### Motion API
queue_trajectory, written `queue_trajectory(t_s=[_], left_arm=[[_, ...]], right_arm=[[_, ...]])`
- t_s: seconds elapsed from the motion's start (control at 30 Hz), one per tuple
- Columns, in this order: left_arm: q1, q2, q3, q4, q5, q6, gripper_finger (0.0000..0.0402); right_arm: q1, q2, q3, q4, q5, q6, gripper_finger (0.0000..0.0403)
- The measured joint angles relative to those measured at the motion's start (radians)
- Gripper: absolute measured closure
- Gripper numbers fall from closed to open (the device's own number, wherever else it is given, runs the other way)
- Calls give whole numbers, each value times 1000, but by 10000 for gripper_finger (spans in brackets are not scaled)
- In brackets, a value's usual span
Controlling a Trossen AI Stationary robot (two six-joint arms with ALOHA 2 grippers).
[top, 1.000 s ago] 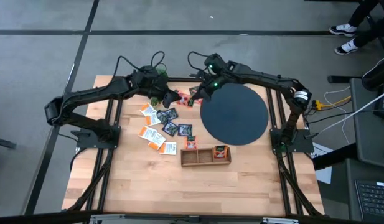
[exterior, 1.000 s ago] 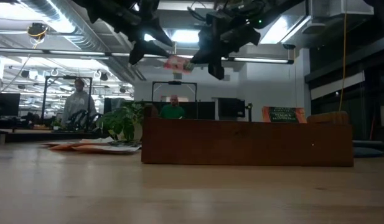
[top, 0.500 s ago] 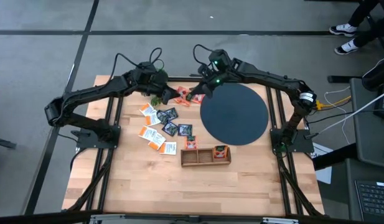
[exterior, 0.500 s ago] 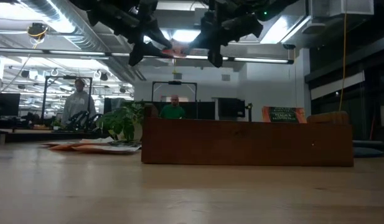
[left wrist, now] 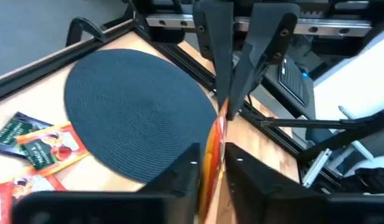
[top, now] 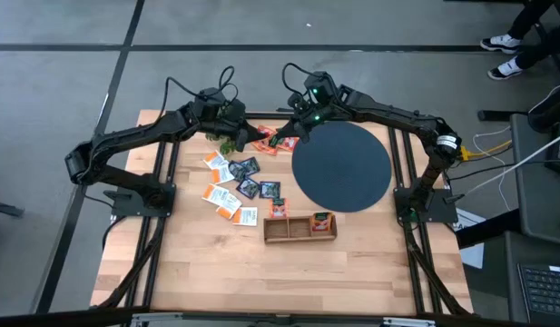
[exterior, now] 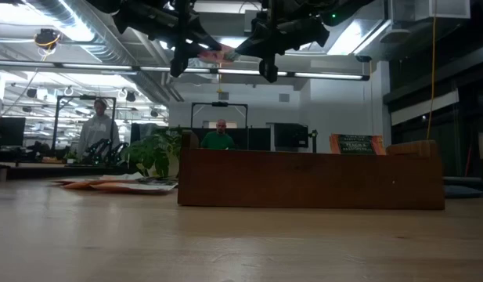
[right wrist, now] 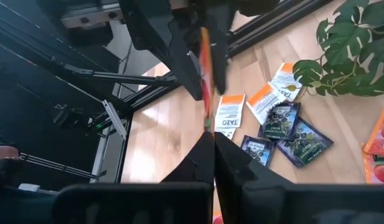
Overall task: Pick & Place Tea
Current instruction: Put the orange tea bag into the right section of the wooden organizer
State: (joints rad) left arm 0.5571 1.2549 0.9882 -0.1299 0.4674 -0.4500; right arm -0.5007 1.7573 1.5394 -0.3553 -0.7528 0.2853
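Your two claws meet in the air above the table's far edge, beside the black disc [top: 341, 166]; the orange-red tea packet [left wrist: 211, 155] stands edge-on between them, its long axis running from one claw to the other. The right gripper [right wrist: 208, 144] is clamped shut on one end; the left gripper [left wrist: 209, 165] appears to have closed on the other, though I can't be sure it is gripping; both wrists point at each other, roughly level.
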Motion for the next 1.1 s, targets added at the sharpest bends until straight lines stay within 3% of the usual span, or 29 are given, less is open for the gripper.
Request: queue_trajectory(t_s=[0.1, 0.3, 0.47, 0.73, 0.9, 1.1], left_arm=[[0, 0, 0, 0, 4, -12, 388], [-3, 2, 0, 1, -17, -42, 392], [-9, -1, 0, 5, -112, -59, 392], [-60, 23, 0, 297, -157, -134, 392], [-89, 71, 0, 483, -187, -196, 392], [-93, 87, 0, 532, -212, -218, 392]], right_arm=[[0, 0, 0, -2, 1, 3, 398], [-7, -27, -1, -108, 15, -46, 390], [-33, -137, -58, -192, 85, -88, 358], [-41, -266, -204, -3, 168, 29, 294], [-39, -286, -235, 229, 92, 158, 254], [-39, -299, -227, 285, 45, 207, 230]])
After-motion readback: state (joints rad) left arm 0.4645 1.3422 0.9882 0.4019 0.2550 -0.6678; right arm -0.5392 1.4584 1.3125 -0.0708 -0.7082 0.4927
